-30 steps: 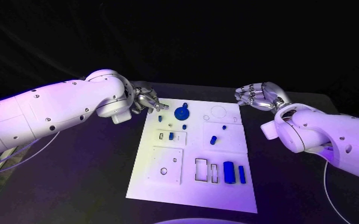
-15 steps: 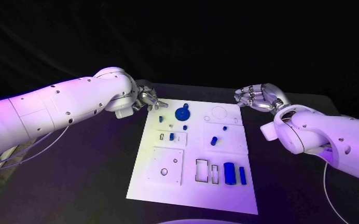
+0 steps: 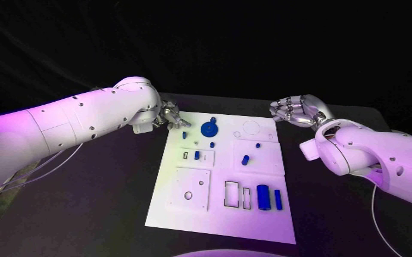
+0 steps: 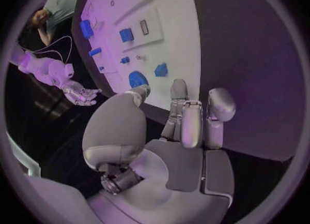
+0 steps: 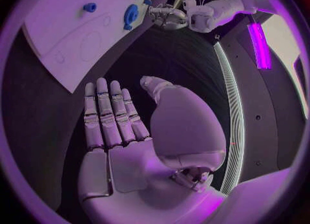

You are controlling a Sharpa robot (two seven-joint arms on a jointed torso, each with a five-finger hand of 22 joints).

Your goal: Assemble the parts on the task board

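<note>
The white task board (image 3: 225, 220) lies in the middle of the black table. On it sit a round blue disc (image 3: 209, 129), several small blue pieces such as one (image 3: 244, 160) near the centre, and two blue bars (image 3: 262, 197) beside empty slots at its near right. My left hand (image 3: 169, 116) hovers at the board's far left corner, fingers apart and holding nothing. In the left wrist view its fingers (image 4: 191, 123) reach toward the disc (image 4: 137, 78). My right hand (image 3: 296, 110) floats off the board's far right corner, half open with partly curled fingers (image 5: 108, 115), empty.
Empty cut-outs mark the board: a rectangular frame slot (image 3: 231, 194), a square plate with a hole (image 3: 190, 189) and a round outline (image 3: 250, 128). Black table surface (image 3: 103, 197) surrounds the board on both sides.
My left forearm has swung in toward the board while its hand stays near the far left corner. The right hand and the parts have not moved.
</note>
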